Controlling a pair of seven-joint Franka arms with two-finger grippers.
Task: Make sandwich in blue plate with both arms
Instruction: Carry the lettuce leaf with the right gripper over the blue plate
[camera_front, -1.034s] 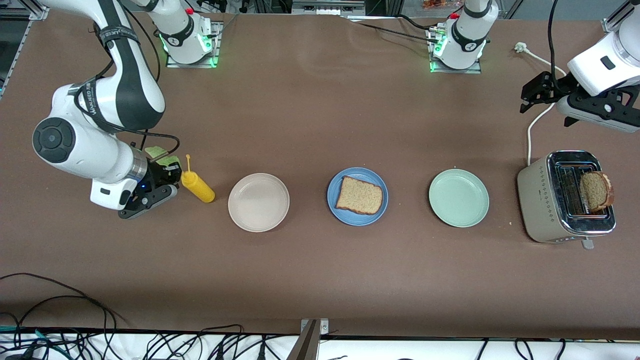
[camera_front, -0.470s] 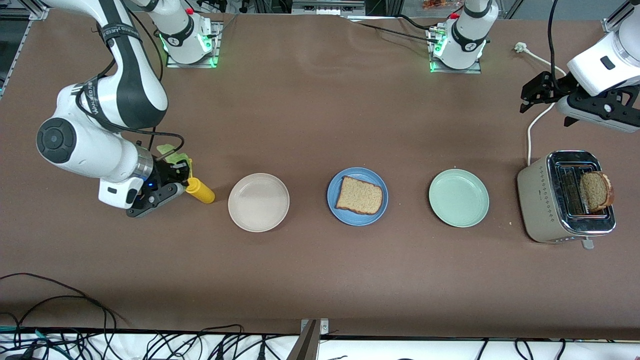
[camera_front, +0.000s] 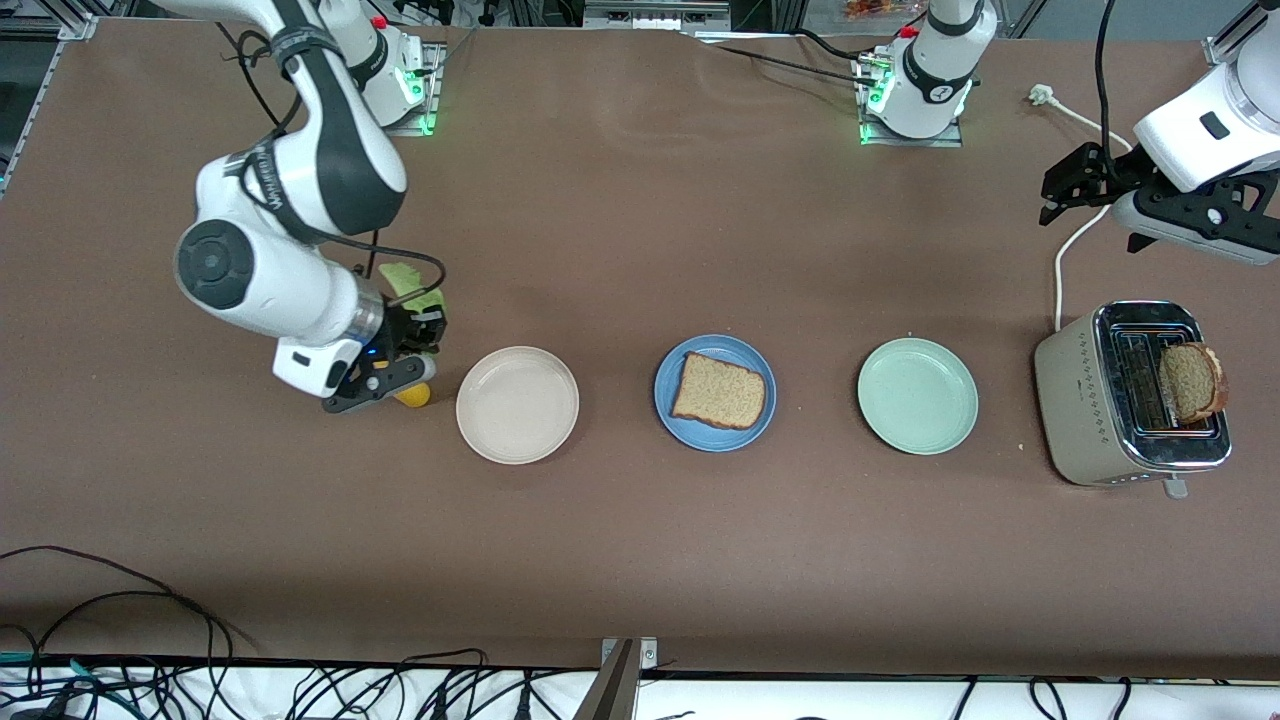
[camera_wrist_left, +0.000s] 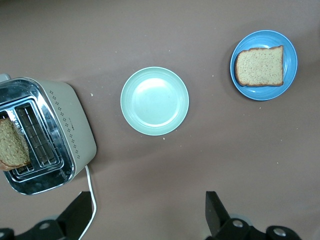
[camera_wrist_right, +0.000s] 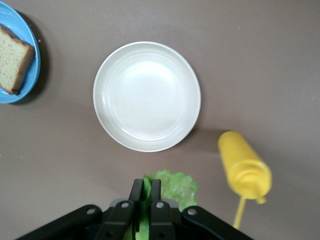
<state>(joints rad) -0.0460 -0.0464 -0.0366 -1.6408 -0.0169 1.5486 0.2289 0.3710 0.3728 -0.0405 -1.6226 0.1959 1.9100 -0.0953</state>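
The blue plate (camera_front: 760, 415) lies mid-table with one brown bread slice (camera_front: 719, 392) on it; both also show in the left wrist view, plate (camera_wrist_left: 291, 60) and bread slice (camera_wrist_left: 260, 66). My right gripper (camera_front: 424, 328) is shut on a crinkled green lettuce leaf (camera_front: 406, 283), in the air over the yellow bottle, beside the off-white plate. In the right wrist view the lettuce leaf (camera_wrist_right: 175, 186) sticks out from the right gripper (camera_wrist_right: 148, 186). My left gripper (camera_front: 1055, 200) waits open above the table near the toaster, and the left gripper (camera_wrist_left: 148, 212) holds nothing. A second bread slice (camera_front: 1192, 380) stands in the toaster.
A yellow squeeze bottle (camera_front: 412, 396) lies partly hidden under my right hand. The off-white plate (camera_front: 517, 404) and a mint-green plate (camera_front: 917, 396) flank the blue one. The toaster (camera_front: 1070, 400) sits at the left arm's end, with its white cable (camera_front: 1062, 255) running toward the bases.
My right arm has carried the lettuce toward the off-white plate, from beside the yellow bottle to over it. The left arm has not moved.
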